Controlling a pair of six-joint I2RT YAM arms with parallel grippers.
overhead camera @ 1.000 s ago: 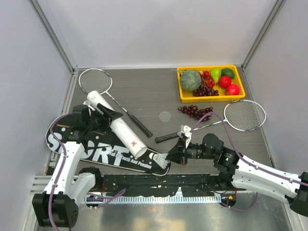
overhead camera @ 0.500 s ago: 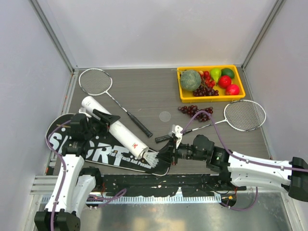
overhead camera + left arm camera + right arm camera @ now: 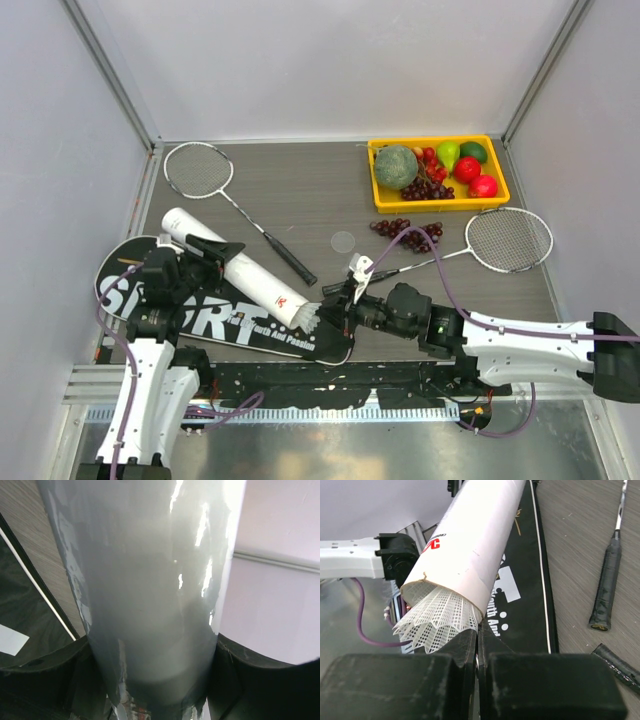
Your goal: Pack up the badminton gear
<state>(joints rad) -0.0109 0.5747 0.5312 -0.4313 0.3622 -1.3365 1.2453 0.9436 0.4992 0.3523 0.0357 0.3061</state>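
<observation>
From where I stand, the job in hand looks like seating a shuttlecock [image 3: 437, 617] in the white tube [image 3: 235, 268]. The tube lies slantwise over the black bag [image 3: 200, 322] at the near left corner of the surface [image 3: 300, 190]. The left jaws are clamped round it, toward its closed end. The right jaws are pressed together, their tips against the lower rim of the shuttlecock's skirt, which flares out of the tube's open mouth (whether they nip a bit of the mesh, I cannot tell).

To do this well, I would push straight along the tube's length, slowly, with the left grip acting as the brace. A shove off that line would likely jam the skirt on the cardboard lip or crumple it. Pressing on one spot of the rim may tip the shuttlecock, so the push wants centring.

Both rackets lie outside the bag: one [image 3: 198, 168] at the far left corner, the other [image 3: 508, 240] near the right edge.
</observation>
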